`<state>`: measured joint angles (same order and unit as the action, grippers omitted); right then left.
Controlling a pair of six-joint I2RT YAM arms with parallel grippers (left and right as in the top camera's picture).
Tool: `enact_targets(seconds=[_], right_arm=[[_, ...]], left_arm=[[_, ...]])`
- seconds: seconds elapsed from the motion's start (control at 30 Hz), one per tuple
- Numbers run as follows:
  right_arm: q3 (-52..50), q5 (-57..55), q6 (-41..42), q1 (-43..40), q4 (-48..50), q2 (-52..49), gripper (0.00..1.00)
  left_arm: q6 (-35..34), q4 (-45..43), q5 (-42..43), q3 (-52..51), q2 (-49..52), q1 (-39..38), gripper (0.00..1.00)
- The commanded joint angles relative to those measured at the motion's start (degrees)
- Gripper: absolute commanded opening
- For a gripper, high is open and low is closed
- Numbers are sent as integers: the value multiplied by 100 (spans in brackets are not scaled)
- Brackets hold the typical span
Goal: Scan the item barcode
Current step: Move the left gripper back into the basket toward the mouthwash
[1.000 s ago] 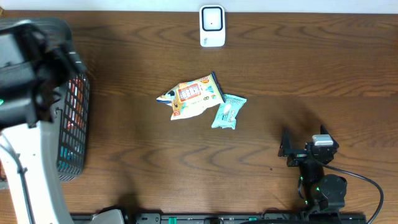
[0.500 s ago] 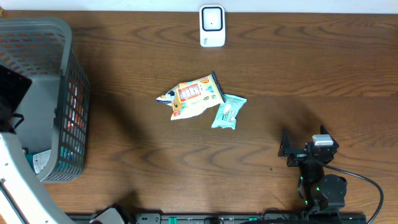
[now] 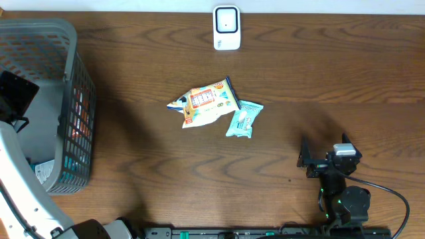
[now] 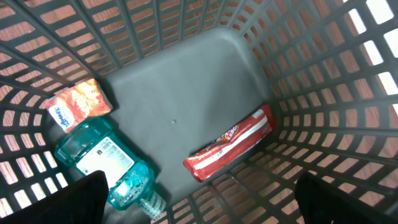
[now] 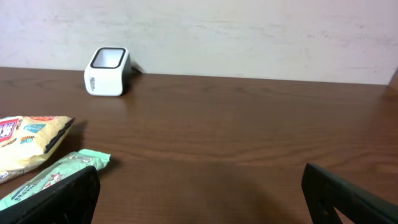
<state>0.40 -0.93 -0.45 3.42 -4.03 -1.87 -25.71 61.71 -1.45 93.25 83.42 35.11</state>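
The left hand (image 4: 202, 198) is spread wide and holds nothing. It points down into a grey mesh basket (image 3: 70, 40), which stands at the edge of the bench (image 3: 332, 73), far to the left of the white scanner (image 3: 226, 28) and nearer the front. On the basket floor under it lie a blue bottle (image 4: 106, 165), a small orange packet (image 4: 78, 106) just beside the bottle, and a red packet (image 4: 233, 146) set against the mesh wall, apart from the other two.

The right hand (image 5: 199, 186) is also spread wide and empty, well above the bench, well to the front and right of the scanner.

A yellow snack bag (image 3: 207, 103) lies flat in front of the scanner, well apart from it. A teal packet (image 3: 244, 119) touches the bag's right end. Neither hand is near them.
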Motion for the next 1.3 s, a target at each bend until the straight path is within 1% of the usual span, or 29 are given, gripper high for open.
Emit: enact_targets(seconds=[0.0,0.63,0.77,0.83,0.93,1.17,1.27], right_arm=[[-4,-44,17,22,-15,0,99],[-4,-44,17,22,-15,-2,99],[-4,-44,17,22,-15,-2,99],[-4,-44,17,22,-15,-2,99],[-4,-44,17,22,-15,-2,99],[-4,-44,17,22,-15,-2,99],[-4,-44,17,22,-15,-2,99]], left_arm=[[-55,61,-7,68,164,22,96],[-52,13,7,-118,546,22,96],[9,15,487,-133,802,15,96],[-15,22,597,-133,922,17,96],[-334,155,509,-133,1110,24,96],[-1178,800,-435,-133,1368,162,96],[-1464,911,-570,-229,1416,334,96]])
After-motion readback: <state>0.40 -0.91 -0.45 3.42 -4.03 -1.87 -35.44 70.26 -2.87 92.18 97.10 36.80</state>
